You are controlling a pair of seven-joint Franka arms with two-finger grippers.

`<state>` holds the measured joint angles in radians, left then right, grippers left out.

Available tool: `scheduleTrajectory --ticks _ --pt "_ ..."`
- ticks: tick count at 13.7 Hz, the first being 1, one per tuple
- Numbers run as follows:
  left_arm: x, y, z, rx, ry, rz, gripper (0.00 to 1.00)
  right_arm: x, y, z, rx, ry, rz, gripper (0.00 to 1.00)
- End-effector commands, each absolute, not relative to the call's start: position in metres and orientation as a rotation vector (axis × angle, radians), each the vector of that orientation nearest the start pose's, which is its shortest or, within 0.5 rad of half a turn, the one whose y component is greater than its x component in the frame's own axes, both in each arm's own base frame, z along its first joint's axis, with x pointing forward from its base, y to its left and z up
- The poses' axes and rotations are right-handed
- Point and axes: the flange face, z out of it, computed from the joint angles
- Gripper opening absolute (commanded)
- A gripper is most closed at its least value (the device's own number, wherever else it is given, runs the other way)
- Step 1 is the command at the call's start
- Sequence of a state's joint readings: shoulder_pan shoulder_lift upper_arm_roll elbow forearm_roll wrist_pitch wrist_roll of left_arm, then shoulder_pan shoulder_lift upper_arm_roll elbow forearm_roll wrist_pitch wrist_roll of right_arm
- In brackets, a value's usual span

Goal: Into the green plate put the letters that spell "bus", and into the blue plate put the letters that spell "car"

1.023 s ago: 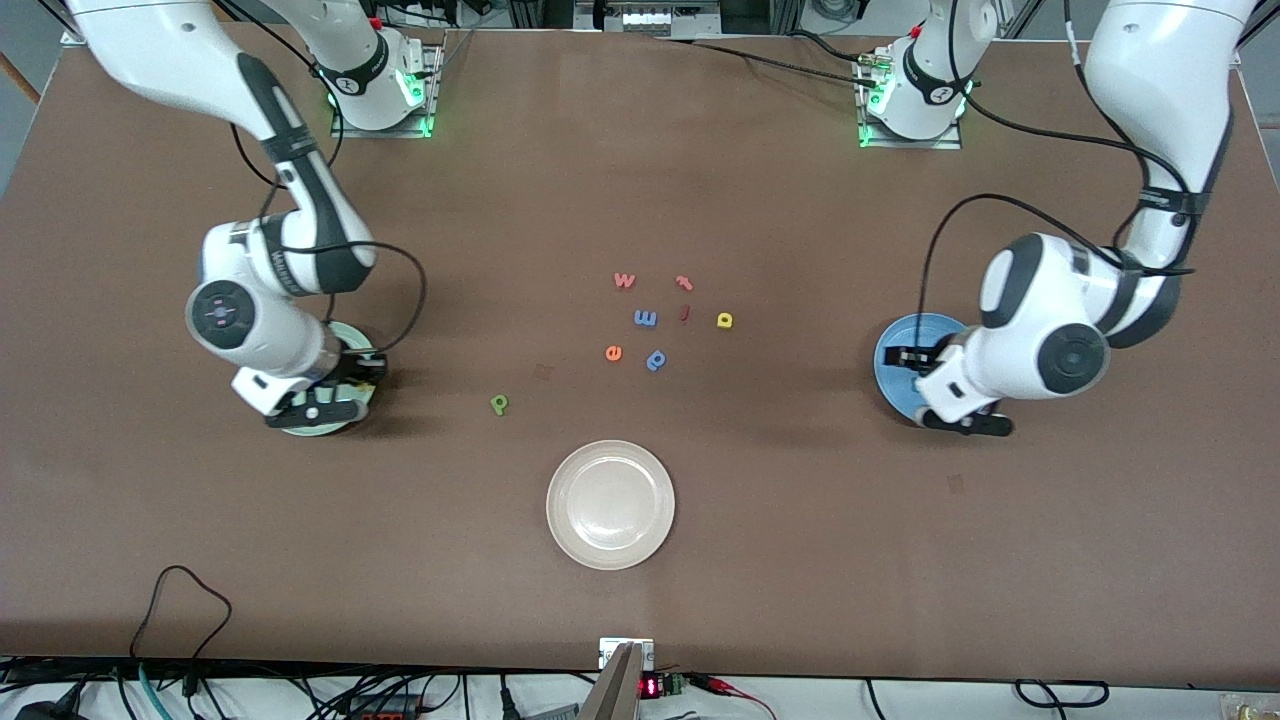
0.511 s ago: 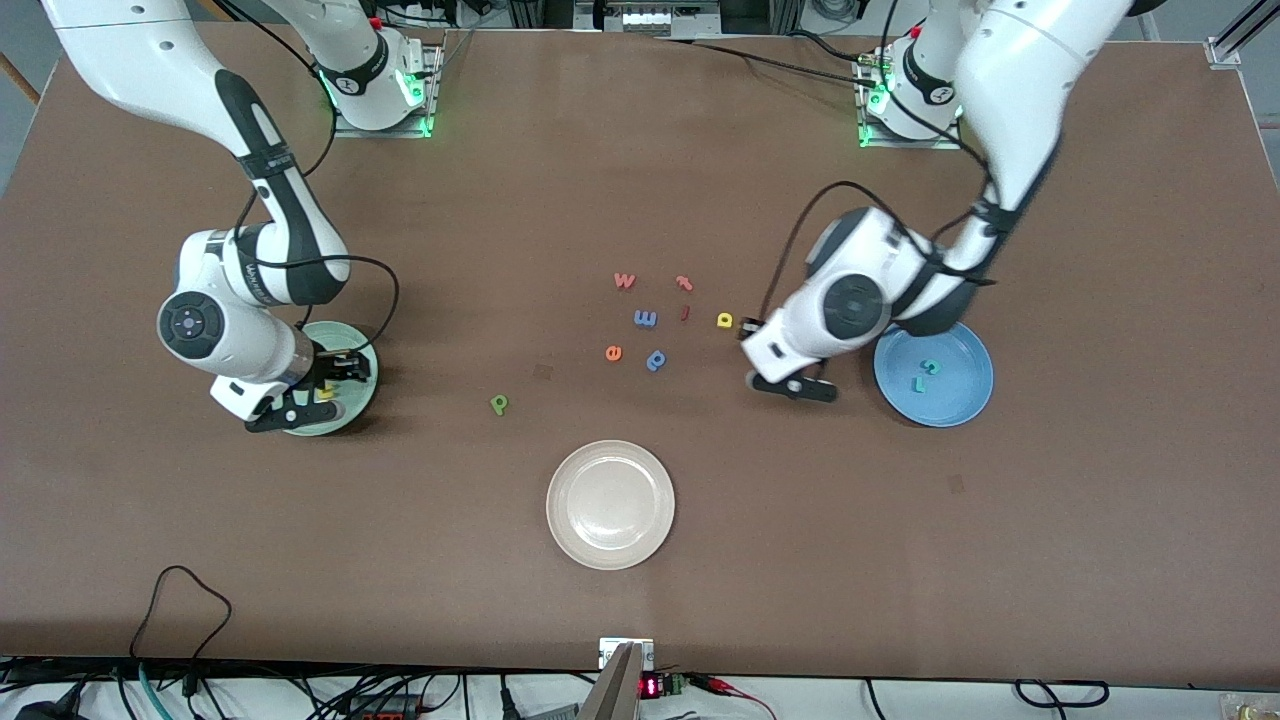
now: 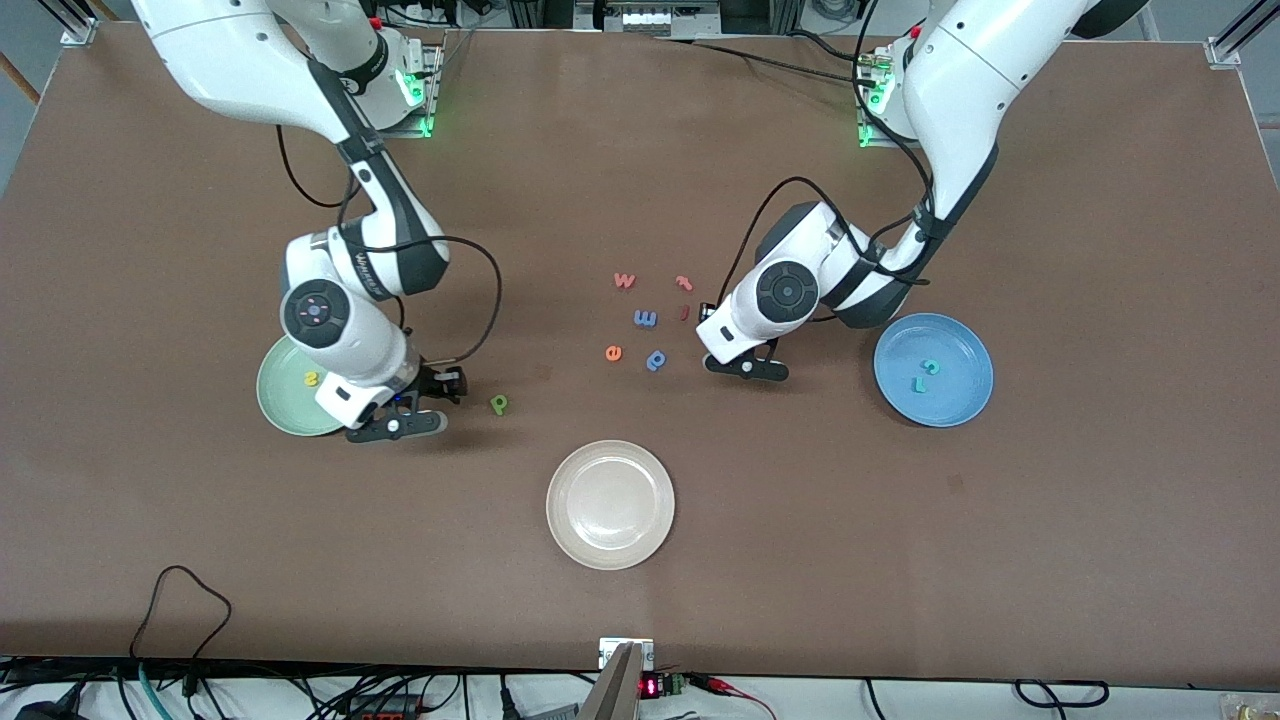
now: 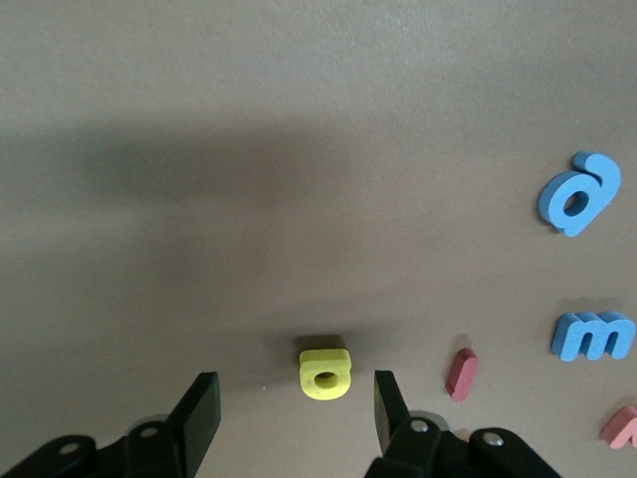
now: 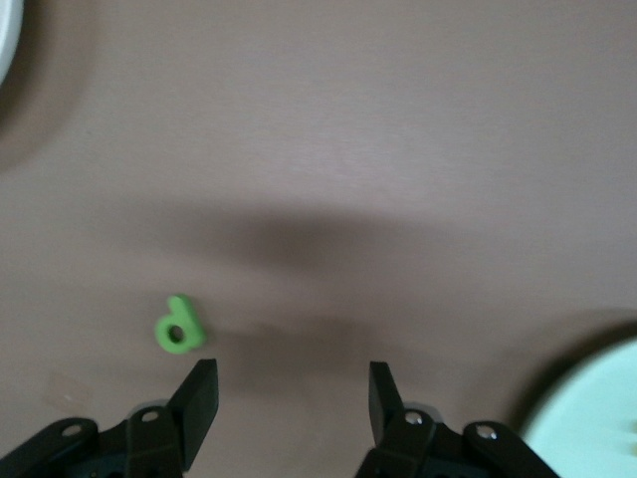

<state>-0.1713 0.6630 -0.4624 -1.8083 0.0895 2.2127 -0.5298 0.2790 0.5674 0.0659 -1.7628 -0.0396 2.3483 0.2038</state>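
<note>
High front camera facing both arms, two close downward wrist cameras, all sharing the table [image 3: 900, 560].

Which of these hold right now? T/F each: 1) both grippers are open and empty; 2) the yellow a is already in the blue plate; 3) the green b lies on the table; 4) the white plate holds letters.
1) True: the left gripper and the right gripper are both open, holding nothing.
2) False: the yellow a lies on the table between the left gripper's fingers; the blue plate holds two teal letters.
3) True: the green b lies beside the green plate.
4) False: the white plate is empty.
</note>
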Motion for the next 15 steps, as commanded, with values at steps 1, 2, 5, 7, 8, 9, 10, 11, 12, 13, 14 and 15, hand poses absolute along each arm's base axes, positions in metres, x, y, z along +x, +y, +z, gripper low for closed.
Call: scheduleTrajectory --ticks 1,2,5,7,8,9,10,11,12,13,14,15 --pt "0.517 -0.361 0.193 -3.191 0.185 0.411 0.70 0.632 0.235 0.224 -3.115 -0.168 -0.004 0.62" --pt "0.516 -0.361 0.187 -3.193 0.181 0.418 0.70 0.630 0.241 0.220 -3.116 -0.182 0.003 0.59" --pt "0.508 -0.361 0.169 -3.208 0.180 0.417 0.70 0.627 0.252 0.217 -3.113 -0.215 0.002 0.54" --pt "0.505 -0.361 0.166 -3.207 0.180 0.419 0.70 0.627 0.261 0.215 -3.108 -0.252 -0.003 0.54" --pt "0.503 -0.360 0.164 -3.203 0.181 0.427 0.69 0.625 0.266 0.214 -3.107 -0.269 0.000 0.54" --pt "0.502 -0.360 0.165 -3.202 0.182 0.426 0.66 0.620 0.273 0.207 -3.108 -0.292 0.013 0.54" --pt "0.500 -0.363 0.165 -3.200 0.192 0.427 0.63 0.619 0.275 0.204 -3.110 -0.301 0.020 0.54" --pt "0.498 -0.365 0.165 -3.198 0.199 0.427 0.58 0.614 0.284 0.198 -3.111 -0.330 0.025 0.54" --pt "0.497 -0.366 0.164 -3.196 0.202 0.429 0.54 0.612 0.289 0.195 -3.110 -0.353 0.017 0.54" --pt "0.496 -0.367 0.163 -3.195 0.207 0.431 0.50 0.610 0.293 0.187 -3.106 -0.371 0.018 0.54" --pt "0.496 -0.368 0.163 -3.194 0.211 0.430 0.48 0.610 0.293 0.185 -3.102 -0.376 0.010 0.54" --pt "0.496 -0.368 0.163 -3.194 0.211 0.430 0.45 0.610 0.294 0.183 -3.101 -0.378 0.010 0.54"
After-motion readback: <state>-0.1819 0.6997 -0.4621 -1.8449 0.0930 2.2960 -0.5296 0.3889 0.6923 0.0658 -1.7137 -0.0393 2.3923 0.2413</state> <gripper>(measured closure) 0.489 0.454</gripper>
